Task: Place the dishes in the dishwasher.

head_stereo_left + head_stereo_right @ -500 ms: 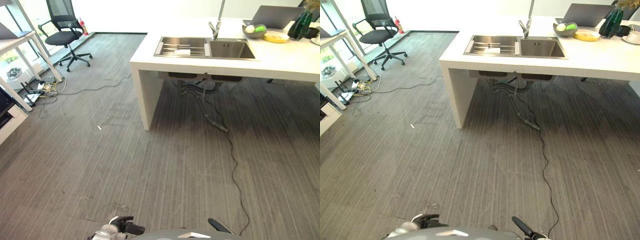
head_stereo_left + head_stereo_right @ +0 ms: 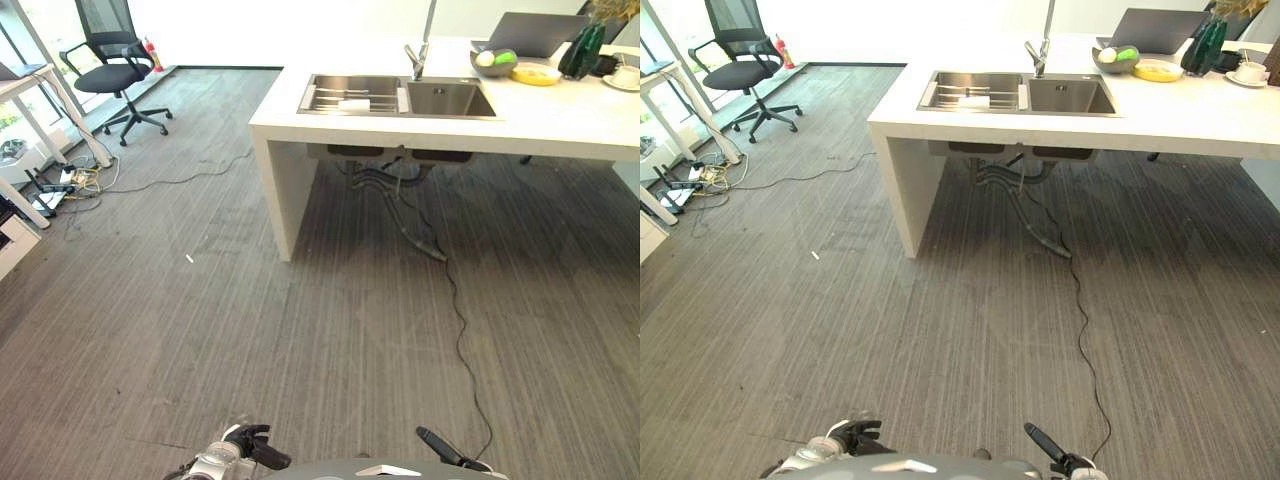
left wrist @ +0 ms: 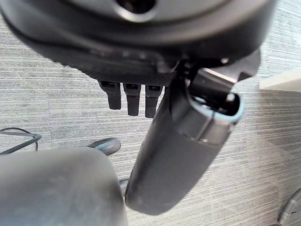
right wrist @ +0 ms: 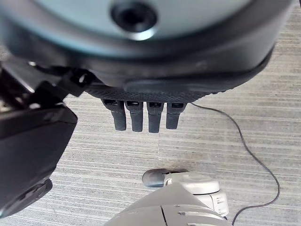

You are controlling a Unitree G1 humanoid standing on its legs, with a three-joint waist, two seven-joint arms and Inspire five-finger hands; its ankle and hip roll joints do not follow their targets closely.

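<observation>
A white counter (image 2: 560, 115) stands across the carpet ahead, with a steel double sink (image 2: 400, 97) set in it. A small white dish (image 2: 353, 103) lies on the wire rack in the sink's left basin. On the counter to the right are a bowl of fruit (image 2: 494, 62), a yellow plate (image 2: 537, 73) and a cup on a saucer (image 2: 625, 77). My left hand (image 2: 255, 447) and right hand (image 2: 440, 447) hang low at the near edge, far from the counter. Both are open over bare carpet, the left fingers (image 3: 133, 96) and right fingers (image 4: 141, 115) straight and holding nothing.
A tap (image 2: 418, 55) rises behind the sink. A laptop (image 2: 535, 32) and a green bottle (image 2: 583, 50) stand at the counter's back right. An office chair (image 2: 110, 70), a desk leg (image 2: 75, 105) and tangled floor cables (image 2: 65, 180) are at the left. Open carpet (image 2: 300, 330) lies ahead.
The whole picture has shifted, so the camera has moved; the counter now sits a little further left in view. Both hands stay low and open as before.
</observation>
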